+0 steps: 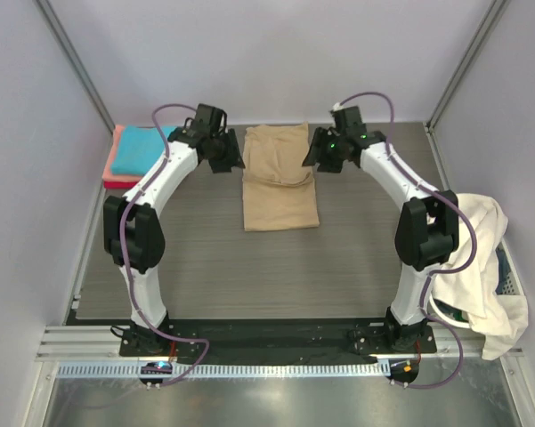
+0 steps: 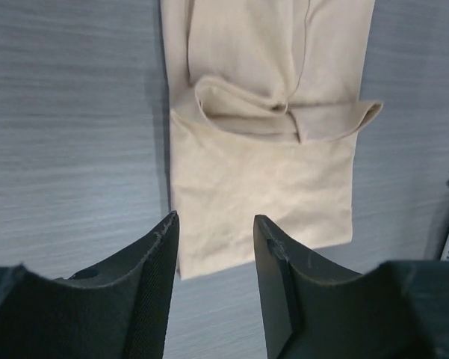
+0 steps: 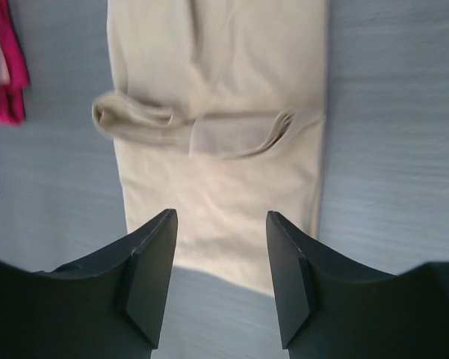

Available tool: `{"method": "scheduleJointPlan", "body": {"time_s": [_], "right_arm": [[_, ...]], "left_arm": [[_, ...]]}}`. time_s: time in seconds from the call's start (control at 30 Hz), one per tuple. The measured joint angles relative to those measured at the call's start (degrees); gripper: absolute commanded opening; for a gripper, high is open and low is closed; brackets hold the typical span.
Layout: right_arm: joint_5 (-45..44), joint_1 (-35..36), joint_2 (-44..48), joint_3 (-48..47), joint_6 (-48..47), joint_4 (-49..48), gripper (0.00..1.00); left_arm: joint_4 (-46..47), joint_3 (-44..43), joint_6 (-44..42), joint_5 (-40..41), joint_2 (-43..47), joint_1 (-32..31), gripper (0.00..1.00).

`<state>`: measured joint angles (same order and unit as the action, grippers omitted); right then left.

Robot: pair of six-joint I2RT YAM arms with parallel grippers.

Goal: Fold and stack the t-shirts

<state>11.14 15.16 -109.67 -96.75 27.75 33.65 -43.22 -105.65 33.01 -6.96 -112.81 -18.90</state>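
A soft tan cotton t-shirt (image 1: 280, 178) lies folded into a long shape on the grey worktop (image 1: 205, 258), in the upper middle of the top view. A rolled fold runs across its middle. The left claw (image 1: 224, 158) hangs by its left side and the right claw (image 1: 316, 153) by its right side. Both claws are open and hold nothing. In the upper left, a turquoise t-shirt (image 1: 144, 147) lies on a salmon-pink t-shirt (image 1: 117, 142) and a red t-shirt (image 1: 116, 182). At the right edge, a cream-white t-shirt (image 1: 485, 253) hangs over a white plastic basket (image 1: 514, 280)
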Motion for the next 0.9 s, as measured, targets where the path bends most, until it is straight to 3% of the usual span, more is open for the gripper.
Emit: {"method": "scheduleJointPlan", "body": {"time_s": [0.2,0.37,0.6,0.77,0.9], "right_arm": [[2.3,8.4,-2.4,3.7,0.0,-1.5,0.57],[5.0,10.8,-11.5,-1.4,-0.2,-1.9,0.56],[5.3,7.8,-25.0,-16.4,-0.7,0.3,0.58],[4.3,4.8,-34.6,-36.5,-1.4,1.4,0.63],[2.9,2.8,-32.4,-39.0,-2.6,0.0,0.67]], "left_arm": [[4.0,18.0,0.0,0.0,7.7,-2.7,0.45],[3.5,31.4,-0.3,0.9,18.3,-3.1,0.46],[3.7,38.1,-0.5,1.9,32.4,-3.0,0.46],[4.4,40.5,-0.4,2.3,33.3,-3.0,0.46],[5.2,41.7,0.4,2.4,32.8,-3.0,0.47]]}}
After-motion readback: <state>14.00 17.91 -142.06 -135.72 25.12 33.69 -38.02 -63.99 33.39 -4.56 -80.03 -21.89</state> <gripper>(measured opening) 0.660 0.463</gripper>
